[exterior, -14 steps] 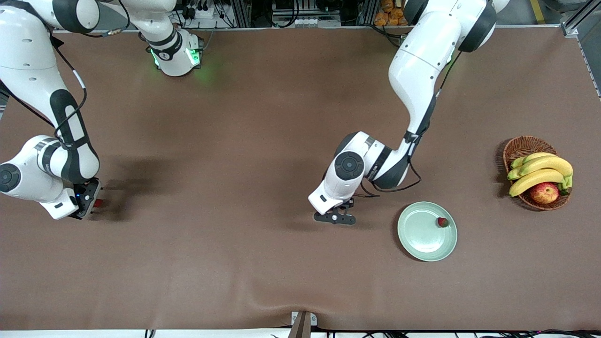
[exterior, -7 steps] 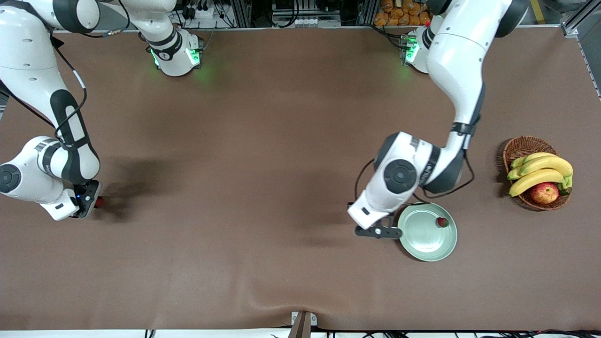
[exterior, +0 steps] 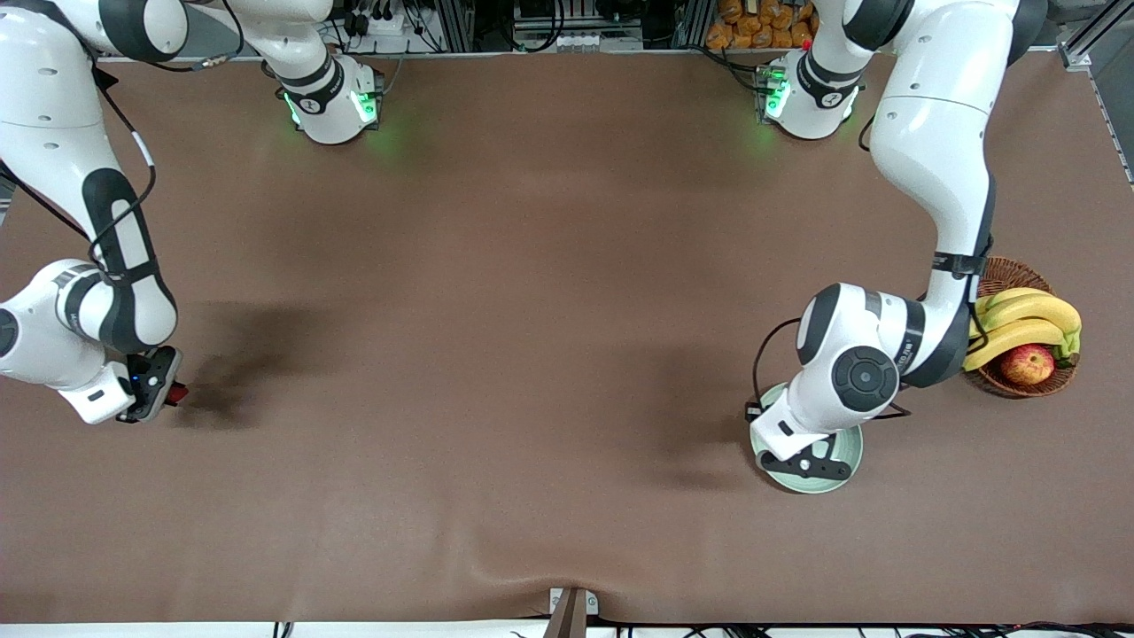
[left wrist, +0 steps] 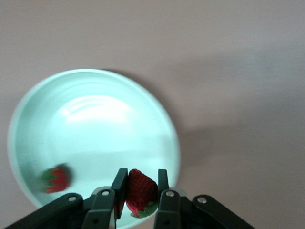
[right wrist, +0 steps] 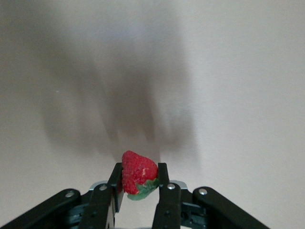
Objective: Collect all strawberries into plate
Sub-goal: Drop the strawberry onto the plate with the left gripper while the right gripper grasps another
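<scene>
The pale green plate (exterior: 853, 450) lies toward the left arm's end of the table, mostly covered by the left arm. My left gripper (exterior: 811, 462) hangs over the plate's edge, shut on a red strawberry (left wrist: 140, 191). In the left wrist view the gripper (left wrist: 141, 172) has the plate (left wrist: 95, 119) beneath it, and a second strawberry (left wrist: 55, 179) lies in the plate. My right gripper (exterior: 164, 390) is at the right arm's end of the table, just above the cloth, shut on another strawberry (exterior: 180, 392). The right wrist view shows that strawberry (right wrist: 138, 174) pinched between the fingertips of the gripper (right wrist: 139, 167).
A brown wicker basket (exterior: 1001, 266) with bananas (exterior: 1028, 315) and a red-yellow apple (exterior: 1028, 363) stands beside the plate, at the left arm's end. The left arm's elbow hangs close over the basket's rim. Brown cloth covers the whole table.
My left gripper has carried its strawberry from the table's middle to over the plate. My right gripper has shut on its strawberry and shifted slightly.
</scene>
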Controlling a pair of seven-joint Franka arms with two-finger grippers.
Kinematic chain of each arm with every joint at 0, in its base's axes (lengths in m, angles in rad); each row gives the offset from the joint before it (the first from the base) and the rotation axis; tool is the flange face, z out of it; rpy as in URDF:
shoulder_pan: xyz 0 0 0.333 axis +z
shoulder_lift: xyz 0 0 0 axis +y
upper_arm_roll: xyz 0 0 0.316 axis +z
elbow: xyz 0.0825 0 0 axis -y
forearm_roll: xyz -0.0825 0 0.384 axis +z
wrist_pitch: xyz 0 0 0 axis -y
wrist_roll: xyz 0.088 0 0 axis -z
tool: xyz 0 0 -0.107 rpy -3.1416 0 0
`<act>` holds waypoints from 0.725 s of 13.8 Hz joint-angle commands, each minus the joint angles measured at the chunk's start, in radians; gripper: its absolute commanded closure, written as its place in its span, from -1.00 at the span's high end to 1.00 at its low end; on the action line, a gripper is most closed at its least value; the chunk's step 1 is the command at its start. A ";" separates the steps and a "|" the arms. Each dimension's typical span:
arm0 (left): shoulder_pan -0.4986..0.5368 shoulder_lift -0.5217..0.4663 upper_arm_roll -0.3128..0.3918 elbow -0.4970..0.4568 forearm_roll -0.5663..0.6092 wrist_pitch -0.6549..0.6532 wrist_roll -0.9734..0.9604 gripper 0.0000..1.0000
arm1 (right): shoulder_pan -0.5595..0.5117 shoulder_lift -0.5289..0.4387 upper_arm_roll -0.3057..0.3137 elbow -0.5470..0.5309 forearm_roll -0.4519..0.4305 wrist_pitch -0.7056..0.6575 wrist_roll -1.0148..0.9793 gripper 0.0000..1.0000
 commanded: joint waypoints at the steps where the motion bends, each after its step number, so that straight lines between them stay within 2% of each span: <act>1: 0.038 0.013 -0.009 -0.008 0.090 0.019 0.023 -0.81 | -0.024 -0.037 0.026 0.001 0.118 0.001 -0.093 -1.00; 2: 0.052 0.028 -0.009 -0.010 0.098 0.045 0.025 -0.45 | -0.017 -0.039 0.046 0.006 0.152 0.000 -0.090 -1.00; 3: 0.061 0.032 -0.009 -0.010 0.098 0.051 0.025 0.47 | -0.012 -0.039 0.072 0.020 0.163 0.000 -0.087 -1.00; 4: 0.069 0.032 -0.011 -0.010 0.098 0.051 0.024 0.99 | -0.010 -0.039 0.110 0.035 0.163 -0.002 -0.081 -1.00; 6: 0.066 0.026 -0.012 -0.016 0.090 0.050 0.023 1.00 | 0.000 -0.036 0.193 0.076 0.163 -0.002 -0.050 -1.00; 7: 0.068 0.023 -0.014 -0.018 0.090 0.050 0.025 1.00 | 0.028 -0.036 0.214 0.084 0.163 -0.002 -0.021 -1.00; 10: 0.069 0.001 -0.022 -0.022 0.079 0.037 0.010 1.00 | 0.173 -0.017 0.221 0.092 0.164 0.007 0.144 -1.00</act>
